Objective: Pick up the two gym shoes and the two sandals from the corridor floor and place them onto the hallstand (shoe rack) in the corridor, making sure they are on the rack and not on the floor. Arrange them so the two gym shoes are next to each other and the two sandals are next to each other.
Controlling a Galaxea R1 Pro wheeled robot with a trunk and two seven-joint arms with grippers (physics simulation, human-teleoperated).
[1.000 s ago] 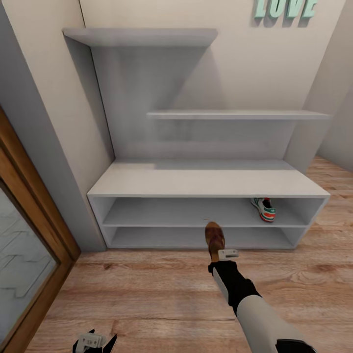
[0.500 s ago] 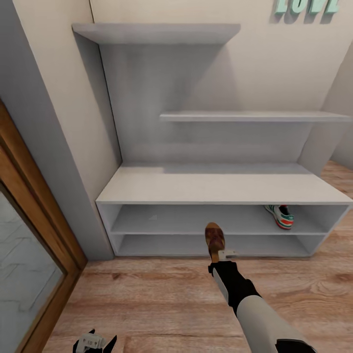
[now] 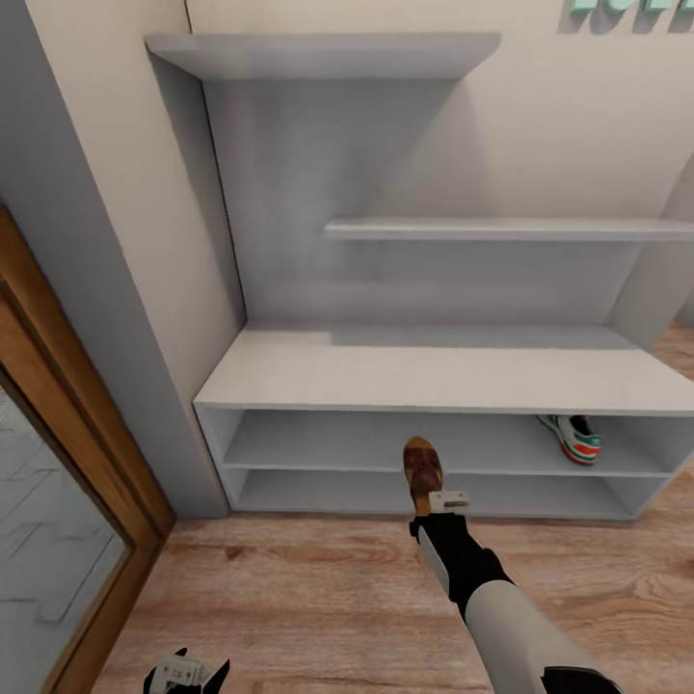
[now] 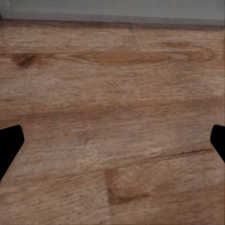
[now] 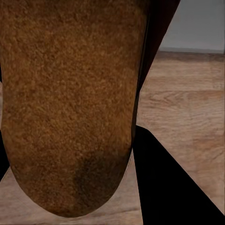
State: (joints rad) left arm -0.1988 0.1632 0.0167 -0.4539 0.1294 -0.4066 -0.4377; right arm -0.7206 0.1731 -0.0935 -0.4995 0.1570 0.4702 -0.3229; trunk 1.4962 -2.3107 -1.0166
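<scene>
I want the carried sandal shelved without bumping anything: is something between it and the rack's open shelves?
Nothing visible does. The sandal in the right gripper faces bare shelf on the hallstand; the gym shoe sits far right.

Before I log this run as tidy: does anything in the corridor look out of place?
Nothing looks spilled or damaged. One gym shoe sits alone at the far right of the hallstand, on its upper open shelf, its partner not beside it. The right pincer holds a sandal above the floor.
</scene>
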